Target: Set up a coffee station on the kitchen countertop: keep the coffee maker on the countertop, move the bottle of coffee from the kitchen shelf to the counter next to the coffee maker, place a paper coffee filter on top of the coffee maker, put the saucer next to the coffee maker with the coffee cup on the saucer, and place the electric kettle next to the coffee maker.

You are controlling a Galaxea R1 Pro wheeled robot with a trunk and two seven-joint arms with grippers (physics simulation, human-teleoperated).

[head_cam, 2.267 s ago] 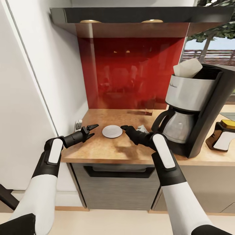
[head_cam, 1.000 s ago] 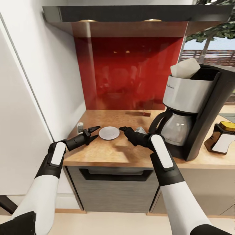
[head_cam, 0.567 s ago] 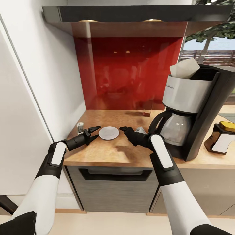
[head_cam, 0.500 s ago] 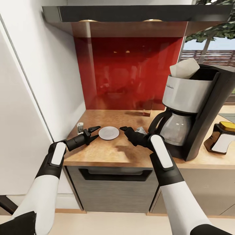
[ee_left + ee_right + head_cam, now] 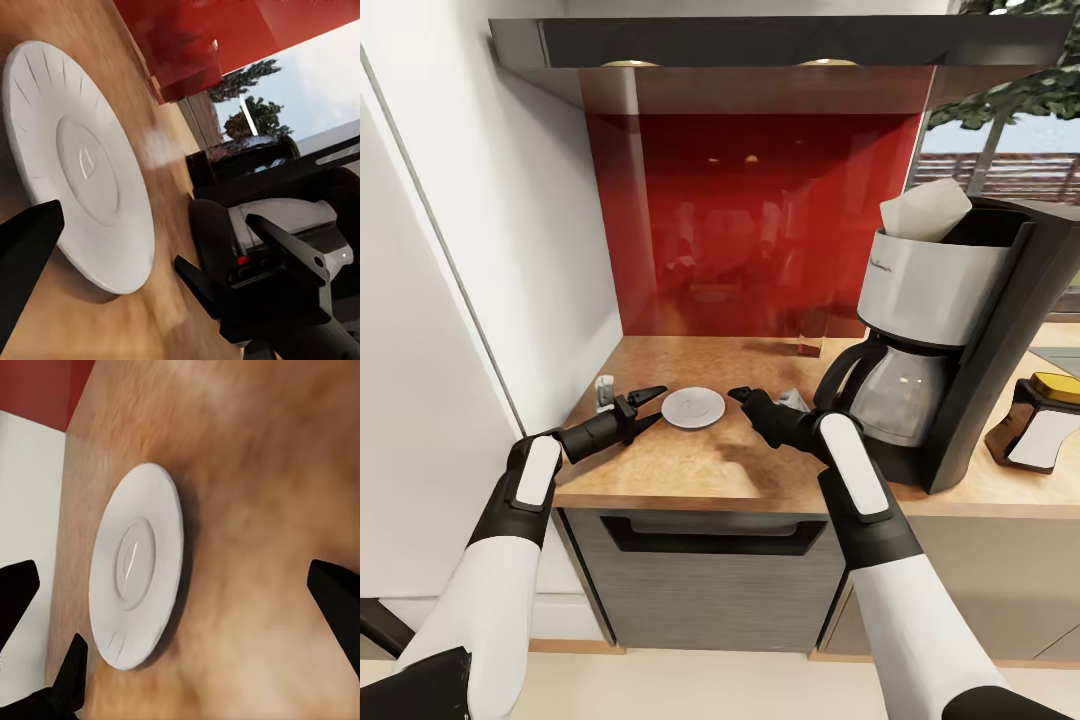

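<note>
The white saucer (image 5: 693,407) lies flat on the kitchen countertop (image 5: 690,470), left of the coffee maker (image 5: 960,330). The paper coffee filter (image 5: 926,210) sits on top of the coffee maker. My left gripper (image 5: 659,403) is open, with its tips at the saucer's left rim. My right gripper (image 5: 740,397) hovers open just right of the saucer (image 5: 135,566). The bottle of coffee (image 5: 1038,423) stands upright on the counter, right of the machine. The black kitchen shelf (image 5: 790,45) hangs overhead. The coffee cup and the electric kettle are out of view.
A white wall (image 5: 490,250) closes the counter's left end. A glossy red backsplash (image 5: 760,220) stands behind it. Grey drawer fronts (image 5: 710,580) sit below the counter's front edge. In the left wrist view the right gripper (image 5: 229,255) faces me across the saucer (image 5: 75,165).
The camera shifted slightly early on. My left gripper edged closer to the saucer's rim. In the last second nothing has visibly moved.
</note>
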